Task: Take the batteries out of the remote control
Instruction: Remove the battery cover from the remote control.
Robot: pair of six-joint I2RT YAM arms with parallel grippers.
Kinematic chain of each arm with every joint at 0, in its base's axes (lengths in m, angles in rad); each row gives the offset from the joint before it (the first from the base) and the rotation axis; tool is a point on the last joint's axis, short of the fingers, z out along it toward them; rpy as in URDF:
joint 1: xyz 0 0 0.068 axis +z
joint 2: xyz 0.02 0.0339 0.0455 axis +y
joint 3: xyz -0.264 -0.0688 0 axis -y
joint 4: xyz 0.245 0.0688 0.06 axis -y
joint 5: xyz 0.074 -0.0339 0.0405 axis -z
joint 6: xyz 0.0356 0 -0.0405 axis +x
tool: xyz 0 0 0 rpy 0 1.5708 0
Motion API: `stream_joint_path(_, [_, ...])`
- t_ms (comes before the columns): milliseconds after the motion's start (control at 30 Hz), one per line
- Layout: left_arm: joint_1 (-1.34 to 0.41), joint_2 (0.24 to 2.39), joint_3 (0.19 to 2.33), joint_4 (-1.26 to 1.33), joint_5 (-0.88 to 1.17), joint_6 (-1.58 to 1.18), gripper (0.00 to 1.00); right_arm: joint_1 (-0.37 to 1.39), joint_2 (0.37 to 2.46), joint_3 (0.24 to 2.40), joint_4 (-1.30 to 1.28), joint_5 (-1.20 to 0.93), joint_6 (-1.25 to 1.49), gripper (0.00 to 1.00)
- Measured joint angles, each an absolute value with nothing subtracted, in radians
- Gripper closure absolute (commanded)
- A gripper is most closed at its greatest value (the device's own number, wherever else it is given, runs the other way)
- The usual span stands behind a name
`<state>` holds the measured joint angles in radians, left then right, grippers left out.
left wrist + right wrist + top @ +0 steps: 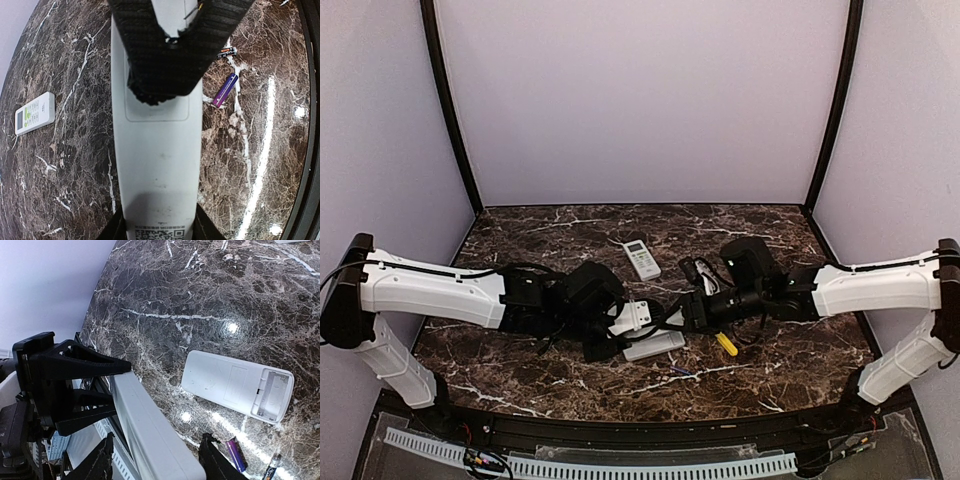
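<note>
My left gripper (pixel 612 325) (pixel 159 225) is shut on one end of a white remote (pixel 157 160), held back side up above the table. The remote's battery cover (pixel 157 107) looks closed. My right gripper (pixel 692 312) (pixel 159 465) is open astride the remote's other end (pixel 150 430), and one of its fingers (pixel 160 65) lies over the back at the cover's edge. A purple-blue battery (pixel 224 90) (pixel 235 454) and a black-and-orange battery (pixel 227 51) (pixel 274 466) lie loose on the marble.
A second white remote (pixel 655 346) (pixel 235 385) lies face down below the grippers, its battery compartment (pixel 272 395) open and empty. A third remote (pixel 642 258) (pixel 35 112) lies face up farther back. A yellow-handled screwdriver (pixel 726 343) lies under the right arm.
</note>
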<state>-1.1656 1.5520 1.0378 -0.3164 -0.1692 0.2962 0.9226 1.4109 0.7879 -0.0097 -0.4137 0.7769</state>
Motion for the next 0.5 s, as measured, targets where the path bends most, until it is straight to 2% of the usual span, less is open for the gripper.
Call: stream_joint_path(500, [-1.166,1.552,1.038,-0.316,-0.174,0.297,0.77,0.923,1.428,0.789,0.001,-0.410,0.785,0.55])
